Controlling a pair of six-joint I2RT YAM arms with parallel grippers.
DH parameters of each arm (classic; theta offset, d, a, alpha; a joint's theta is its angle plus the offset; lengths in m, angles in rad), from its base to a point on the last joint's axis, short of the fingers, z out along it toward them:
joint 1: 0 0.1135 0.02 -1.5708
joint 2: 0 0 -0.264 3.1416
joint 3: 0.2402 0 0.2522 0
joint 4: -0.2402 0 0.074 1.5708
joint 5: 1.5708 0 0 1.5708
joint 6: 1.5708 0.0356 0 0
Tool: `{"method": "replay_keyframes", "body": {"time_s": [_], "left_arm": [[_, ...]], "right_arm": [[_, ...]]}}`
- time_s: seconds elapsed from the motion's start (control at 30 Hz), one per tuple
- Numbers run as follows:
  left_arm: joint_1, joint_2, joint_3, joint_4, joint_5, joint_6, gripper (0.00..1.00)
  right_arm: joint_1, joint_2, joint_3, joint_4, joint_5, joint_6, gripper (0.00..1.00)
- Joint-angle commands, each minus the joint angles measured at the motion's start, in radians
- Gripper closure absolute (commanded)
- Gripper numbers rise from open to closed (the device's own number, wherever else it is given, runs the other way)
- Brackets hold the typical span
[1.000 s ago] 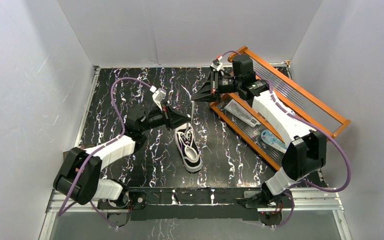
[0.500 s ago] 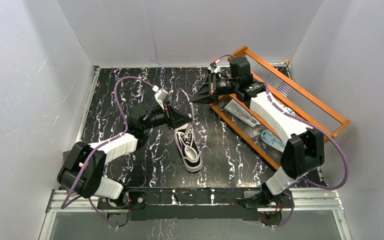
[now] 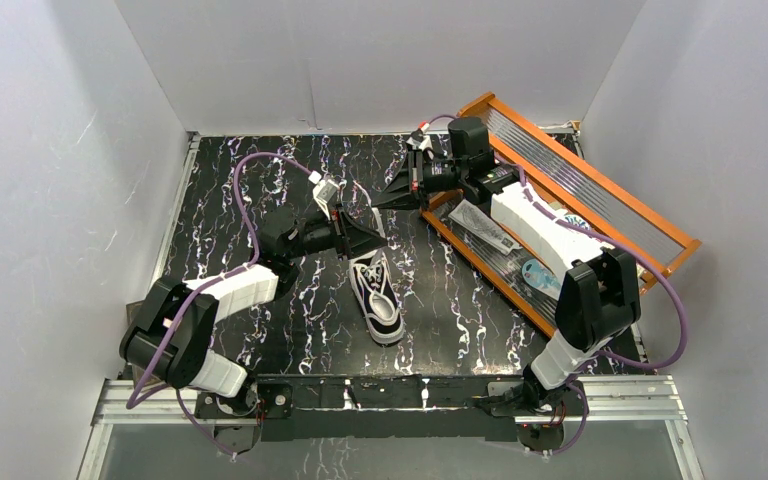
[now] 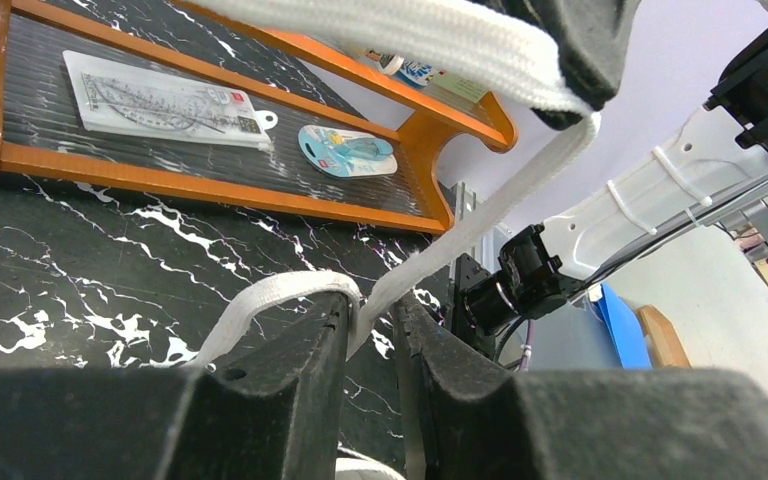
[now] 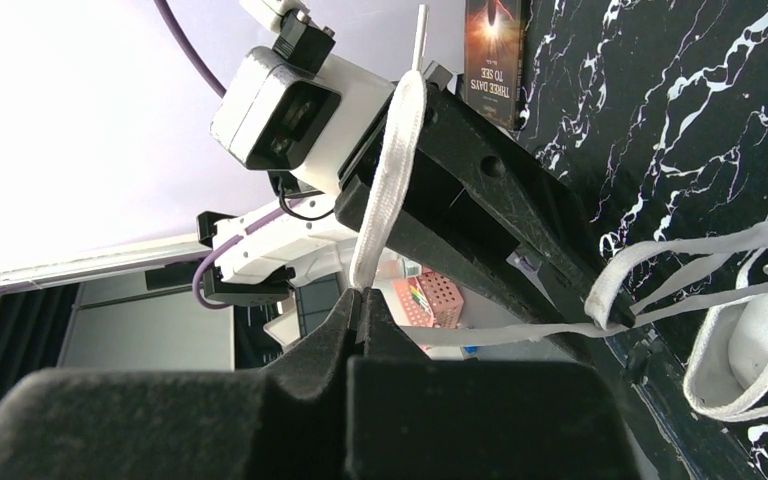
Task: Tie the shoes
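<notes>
The black sneaker (image 3: 378,296) with white sole lies mid-table, heel toward me. My left gripper (image 3: 376,239) hovers just behind its toe end. In the left wrist view the left gripper (image 4: 370,312) has its jaws a narrow gap apart. A white lace (image 4: 480,215) runs down into that gap and loops over one finger (image 4: 325,335). My right gripper (image 3: 386,199) is a little farther back and above. The right gripper (image 5: 360,296) is shut on the lace (image 5: 390,170) near its end, and the tip sticks up. The lace is taut between both grippers.
An orange-framed tray (image 3: 650,215) sits tilted at the right rear, under the right arm. It holds a flat ruler packet (image 3: 485,228) and a blue packaged item (image 3: 540,275). White walls enclose the left, back and right sides.
The right arm has swung slightly left and toward me with the lace still in its jaws. The left gripper has barely moved. The shoe has not moved.
</notes>
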Motion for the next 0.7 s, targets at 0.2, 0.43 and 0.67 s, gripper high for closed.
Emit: {"method": "replay_keyframes", "body": {"time_s": [0.2, 0.43, 0.67], "left_arm": [[0.006, 0.011, 0.044, 0.065, 0.018, 0.008, 1.00], [0.030, -0.086, 0.031, -0.082, -0.002, 0.008, 1.00], [0.042, -0.162, -0.010, -0.138, -0.044, -0.038, 1.00]], "right_arm": [[0.028, -0.005, 0.062, 0.052, -0.004, 0.015, 1.00], [-0.005, 0.030, 0.183, -0.293, -0.005, -0.341, 0.67], [-0.136, 0.077, 0.369, -0.656, 0.278, -0.830, 0.25]]}}
